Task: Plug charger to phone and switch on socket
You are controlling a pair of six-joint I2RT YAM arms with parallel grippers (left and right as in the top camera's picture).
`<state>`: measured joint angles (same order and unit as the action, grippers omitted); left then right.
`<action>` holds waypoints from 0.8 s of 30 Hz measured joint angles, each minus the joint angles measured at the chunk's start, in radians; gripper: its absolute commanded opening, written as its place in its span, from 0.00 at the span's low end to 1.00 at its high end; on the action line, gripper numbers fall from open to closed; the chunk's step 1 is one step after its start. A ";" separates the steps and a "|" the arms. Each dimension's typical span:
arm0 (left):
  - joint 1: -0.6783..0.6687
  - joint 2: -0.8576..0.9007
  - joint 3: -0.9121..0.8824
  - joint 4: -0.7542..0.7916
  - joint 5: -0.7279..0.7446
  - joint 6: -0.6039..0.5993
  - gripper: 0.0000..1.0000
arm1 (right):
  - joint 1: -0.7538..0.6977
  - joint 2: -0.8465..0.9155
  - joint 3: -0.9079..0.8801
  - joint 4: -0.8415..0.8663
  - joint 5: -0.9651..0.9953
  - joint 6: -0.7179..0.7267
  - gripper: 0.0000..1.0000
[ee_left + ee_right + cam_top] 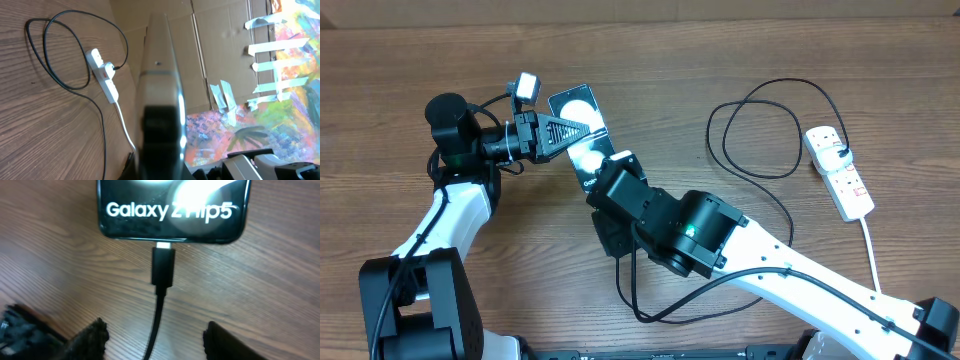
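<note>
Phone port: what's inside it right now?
The charger plug meets the phone at its bottom edge, metal tip going in; how deep it seats is hidden.

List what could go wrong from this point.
1. A sliver of metal shows between the USB-C plug and the phone, so it may not be fully seated.
2. The cable runs between the fingers of the open right gripper; pulling back could snag it and tug the plug out.
3. Its loops lie before the power strip; reaching for the switch might drag them.
</note>
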<state>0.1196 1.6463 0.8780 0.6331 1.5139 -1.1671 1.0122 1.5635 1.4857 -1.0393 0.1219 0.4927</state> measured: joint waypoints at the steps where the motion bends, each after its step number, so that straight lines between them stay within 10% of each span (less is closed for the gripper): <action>1: 0.000 0.000 0.000 0.000 0.000 0.000 0.04 | 0.000 0.003 0.000 0.002 0.006 0.000 0.42; 24: 0.001 0.000 0.000 0.000 0.012 0.023 0.04 | 0.004 0.076 0.000 0.087 0.084 0.003 0.04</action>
<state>0.1204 1.6463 0.8780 0.6334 1.5257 -1.1439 1.0161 1.6394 1.4853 -0.9520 0.2062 0.4961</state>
